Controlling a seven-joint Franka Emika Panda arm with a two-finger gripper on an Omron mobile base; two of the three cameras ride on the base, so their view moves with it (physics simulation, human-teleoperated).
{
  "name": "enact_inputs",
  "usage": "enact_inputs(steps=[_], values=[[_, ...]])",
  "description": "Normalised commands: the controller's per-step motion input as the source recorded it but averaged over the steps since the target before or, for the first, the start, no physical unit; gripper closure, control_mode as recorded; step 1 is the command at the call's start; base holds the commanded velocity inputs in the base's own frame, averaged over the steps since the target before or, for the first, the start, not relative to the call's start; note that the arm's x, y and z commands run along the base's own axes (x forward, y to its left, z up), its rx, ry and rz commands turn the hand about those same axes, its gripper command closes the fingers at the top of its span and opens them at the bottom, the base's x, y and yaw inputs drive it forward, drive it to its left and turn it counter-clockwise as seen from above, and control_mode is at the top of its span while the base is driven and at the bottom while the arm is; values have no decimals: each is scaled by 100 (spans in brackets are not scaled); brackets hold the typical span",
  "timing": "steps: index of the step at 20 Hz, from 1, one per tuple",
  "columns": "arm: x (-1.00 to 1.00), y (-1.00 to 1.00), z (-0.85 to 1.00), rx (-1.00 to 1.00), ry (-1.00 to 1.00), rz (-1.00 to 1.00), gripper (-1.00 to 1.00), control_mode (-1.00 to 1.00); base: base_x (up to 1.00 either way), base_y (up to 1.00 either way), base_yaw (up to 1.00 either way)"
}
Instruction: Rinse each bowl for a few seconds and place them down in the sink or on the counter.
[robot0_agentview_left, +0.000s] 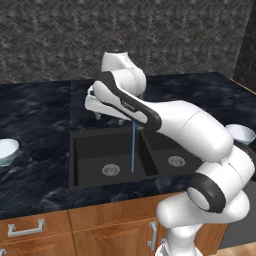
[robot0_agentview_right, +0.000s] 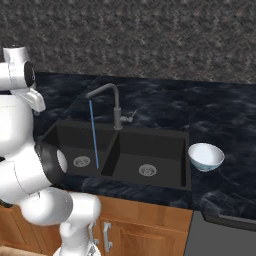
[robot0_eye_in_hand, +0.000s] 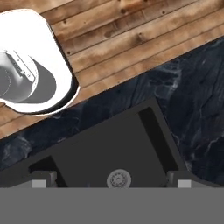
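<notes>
Two bowls on surface (robot0_agentview_left: 40, 110): one at left edge (robot0_agentview_left: 7, 151), one right of sink (robot0_agentview_left: 87, 155) (robot0_agentview_right: 206, 156). Water stream (robot0_agentview_right: 94, 135) falls into left basin. End effector (robot0_eye_in_hand: 111, 183) wide, empty, above sink; both bowls well apart sideways.

Sink: the matte black double-basin sink (robot0_agentview_right: 120, 152) is set into the glossy black marble-look surface (robot0_agentview_right: 220, 115).
Faucet: the dark grey gooseneck faucet (robot0_agentview_right: 114, 102) stands behind the divider, its spout over the left basin.
Bowls: one small white bowl (robot0_agentview_right: 206, 156) sits on the surface just right of the sink; the other small white bowl (robot0_agentview_left: 7, 151) sits well left of it.
Cabinets: the brown wooden cabinets (robot0_agentview_left: 75, 230) are below the surface.
</notes>
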Motion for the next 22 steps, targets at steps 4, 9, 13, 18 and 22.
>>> enact_inputs(steps=[4, 9, 13, 18, 22], values=[[1, 46, -25, 5, 0, 4, -100, -100, 0, 0, 0], [0, 35, -27, 8, 0, 3, -100, -100, 0, 0, 0], [0, 34, -18, 7, 0, 3, -100, -100, 0, 0, 0], [0, 33, -1, 1, 0, 4, -100, -100, 0, 0, 0], [0, 39, -1, 0, 0, 5, -100, -100, 0, 0, 0]])
